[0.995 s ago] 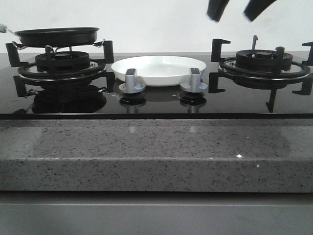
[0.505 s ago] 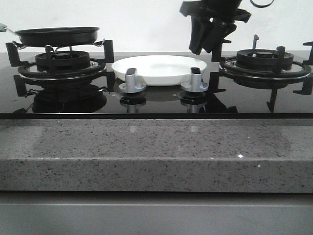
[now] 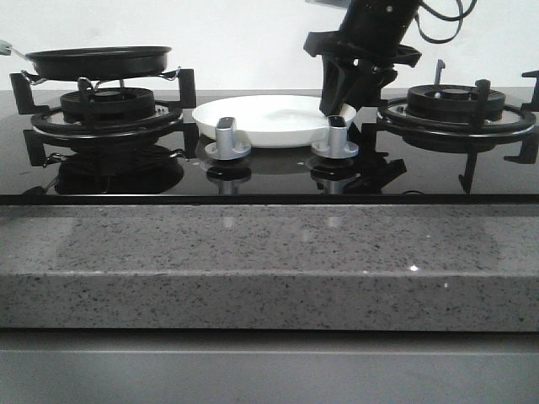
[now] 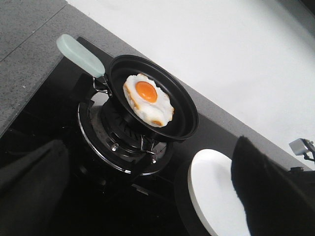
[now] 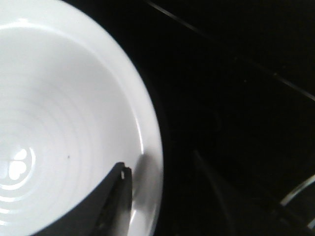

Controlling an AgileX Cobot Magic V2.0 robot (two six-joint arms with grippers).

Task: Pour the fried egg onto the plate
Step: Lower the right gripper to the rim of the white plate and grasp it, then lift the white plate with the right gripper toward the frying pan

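The fried egg (image 4: 146, 100), white with an orange yolk, lies in the black frying pan (image 4: 183, 124) on the left burner. The pan also shows in the front view (image 3: 97, 61). Its pale green handle (image 4: 81, 55) points away from the plate. The white plate (image 3: 261, 122) sits between the burners and is empty. My right gripper (image 3: 341, 103) is open and low at the plate's right rim (image 5: 150, 128), with one finger (image 5: 115, 189) over the plate's inside. My left gripper (image 4: 147, 162) is open and empty, high above the stove, apart from the pan.
Two grey knobs (image 3: 226, 139) (image 3: 335, 136) stand in front of the plate. The right burner grate (image 3: 455, 114) is beside my right gripper. A speckled grey counter edge (image 3: 269, 252) runs along the front. A white wall is behind the stove.
My right gripper has come down from the top of the front view and moved left to the plate's right rim. The pan and plate have not moved.
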